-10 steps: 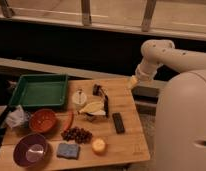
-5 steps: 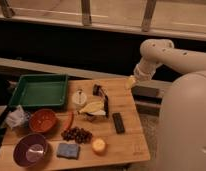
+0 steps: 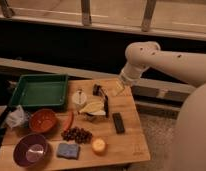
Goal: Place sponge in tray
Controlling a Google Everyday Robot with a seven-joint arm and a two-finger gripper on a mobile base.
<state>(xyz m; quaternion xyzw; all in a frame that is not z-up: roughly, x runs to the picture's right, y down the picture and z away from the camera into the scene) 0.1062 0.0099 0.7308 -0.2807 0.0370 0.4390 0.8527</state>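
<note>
At the near edge of the wooden table [image 3: 132, 145] lies the sponge [image 3: 68, 150], a flat light-blue pad, between the purple bowl [image 3: 31, 150] on its left and the yellow candle [image 3: 98, 145] on its right. It touches neither, and a bunch of dark grapes [image 3: 77, 134] sits just behind it. It looks soft and very light, so it will likely squash under a pinch rather than slip. Because it lies so flat, the best hold is probably across its short sides from above, pressing down close to the tabletop.

Further back stand the orange bowl [image 3: 43, 120] and a black bar [image 3: 118, 122]. The green tray [image 3: 38, 92] sits in the far left corner with nothing visible in it, well apart from the sponge.

The gripper [image 3: 118, 88] hangs over the far edge of the table, to the right of the tray and far from the sponge. Whether it is open or closed cannot be told, though nothing shows in it.

Compared with a second ago, the arm's wrist has swung left, toward the table's middle. The sponge, tray and other items lie where they were.
</note>
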